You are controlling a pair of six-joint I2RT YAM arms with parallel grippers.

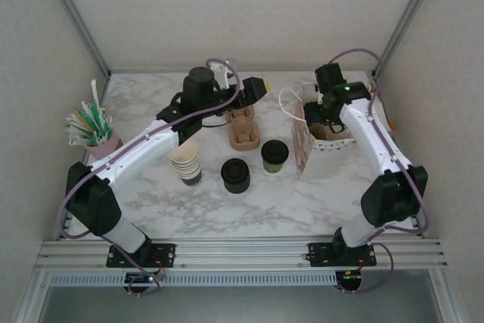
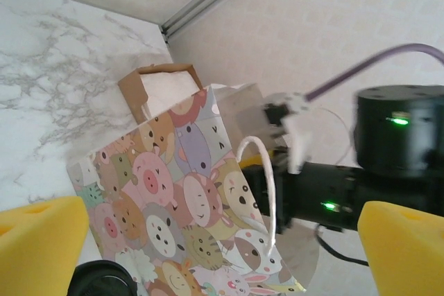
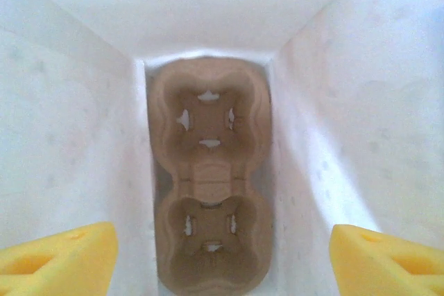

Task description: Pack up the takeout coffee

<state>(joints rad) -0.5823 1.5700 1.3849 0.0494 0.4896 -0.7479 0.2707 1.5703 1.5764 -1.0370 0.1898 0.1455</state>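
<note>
table (image 1: 227,203): white marble, lying under both arms.
paper bag (image 1: 305,143): stands upright and open, printed with cartoon animals, with a white cord handle. it is to the right of the left end effector, whose camera faces its printed side. the right end effector is lowered into its mouth.
left end effector (image 1: 257,88): yellow pads spread wide with nothing between them, held above the far middle of the table.
right end effector (image 3: 222,261): inside the bag, pads wide apart and gripping nothing, with white bag walls on both sides.
cardboard box (image 2: 156,84): brown and open-topped, beyond the bag as seen from the left end effector.
cup carrier in the bag (image 3: 208,178): brown moulded pulp with two wells, both empty. it lies flat on the bag floor directly below the right end effector.
cup carrier on the table (image 1: 243,129): brown, just nearward of the left end effector.
stack of cream cups (image 1: 185,162): lidless, nearward and to the left of the left end effector, beside that arm.
stack of black lids (image 1: 236,175): nearward of the left end effector, past the carrier on the table.
takeout coffee (image 1: 274,155): olive-green cup with its black lid on, upright on the table outside the bag. it is just left of the bag, nearward of both end effectors and touched by neither.
</note>
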